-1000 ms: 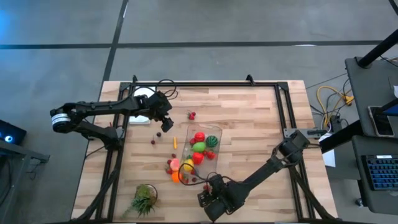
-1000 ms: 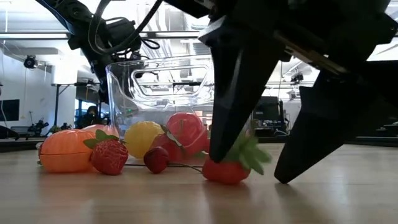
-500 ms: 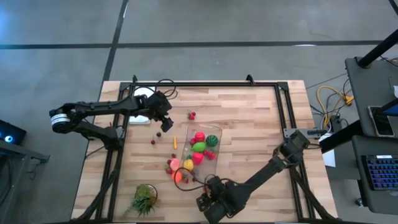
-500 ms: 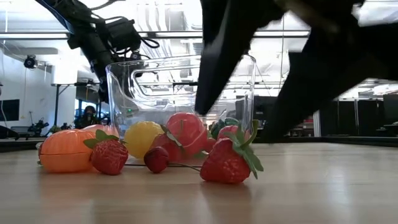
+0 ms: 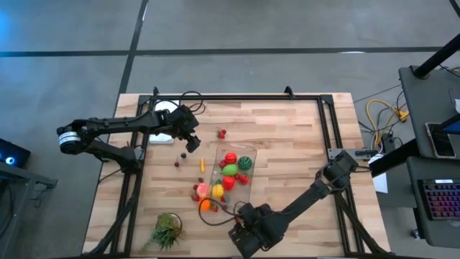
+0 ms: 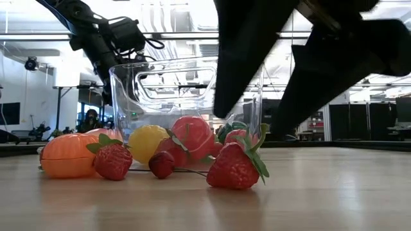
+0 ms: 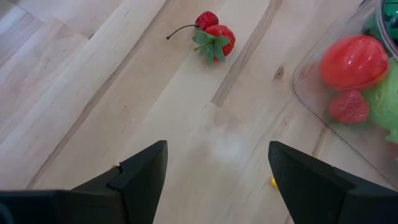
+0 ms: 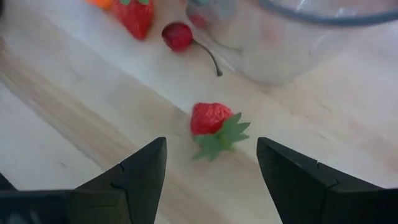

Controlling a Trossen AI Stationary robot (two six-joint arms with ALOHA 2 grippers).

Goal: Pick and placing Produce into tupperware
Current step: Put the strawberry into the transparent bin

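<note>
- The clear, see-through plastic rectangular tupperware with rounded corners (image 5: 231, 173) lies near the middle of the pale wooden slat table (image 5: 287, 137), its long side running toward the table's near edge.
- Inside it sit a round red toy fruit (image 5: 230, 158), a bright green piece (image 5: 229, 170), a dark green striped piece (image 5: 245, 162) and smaller red pieces at its near end.
- In the low view the container's walls (image 6: 186, 96) rise behind a yellow round fruit (image 6: 148, 142) and a red round fruit (image 6: 191, 135).
- Outside, by its near corner, lie an orange rounded fruit (image 6: 66, 156), a red toy strawberry with green leaves (image 6: 113, 160) and a dark red cherry on a thin stem (image 6: 161, 164).
- A second red strawberry with a green leafy cap (image 8: 214, 121) lies alone on the wood, just apart from the container's near wall.
- More small red produce is scattered toward the far left: a cherry and strawberry pair (image 7: 213, 36) and single red bits (image 5: 177, 163).
- The right gripper (image 8: 211, 168) hangs over the lone strawberry; its two dark fingers (image 8: 134, 177) are spread apart with the fruit showing between them, and they hold nothing.
- The left gripper (image 7: 217, 177) hovers above bare wood beside the container's far left corner, its fingers likewise parted and empty.
- A leafy green tuft with a brownish base (image 5: 167, 230) sits at the near left of the table.
</note>
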